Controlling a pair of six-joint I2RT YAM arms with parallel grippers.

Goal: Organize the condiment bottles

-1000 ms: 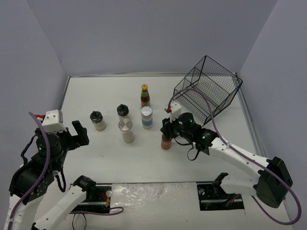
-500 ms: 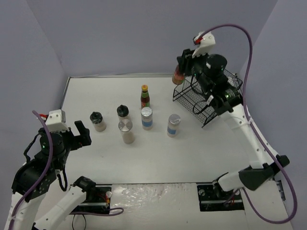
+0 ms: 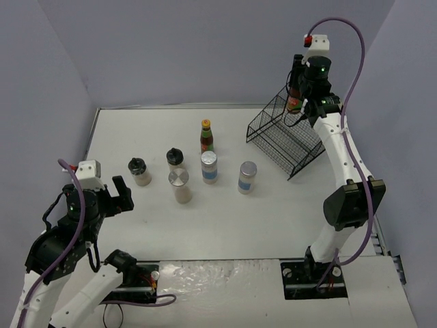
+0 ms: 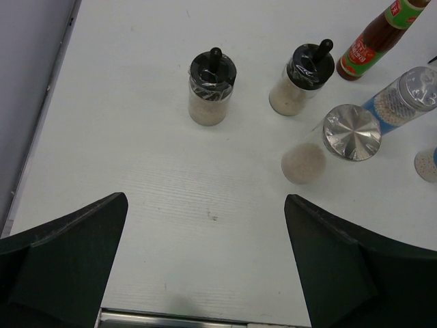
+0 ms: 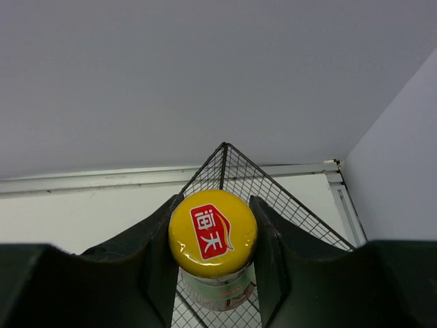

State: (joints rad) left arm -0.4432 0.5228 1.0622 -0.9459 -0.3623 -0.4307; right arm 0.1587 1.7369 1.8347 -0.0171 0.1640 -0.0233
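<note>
My right pincer is clamped at the neck of a yellow-capped sauce bottle, upper right above the basket. I judge it glass, slick and breakable. My left pincer stands apart.

The left arm and right arm share one build: glossy white link shells joined by black cylindrical joint housings. A purple cable loops outside each arm, ending at a small white block with a red connector. A green light glows on each wrist housing. The left gripper's fingers are broad, matte black wedges.
</note>
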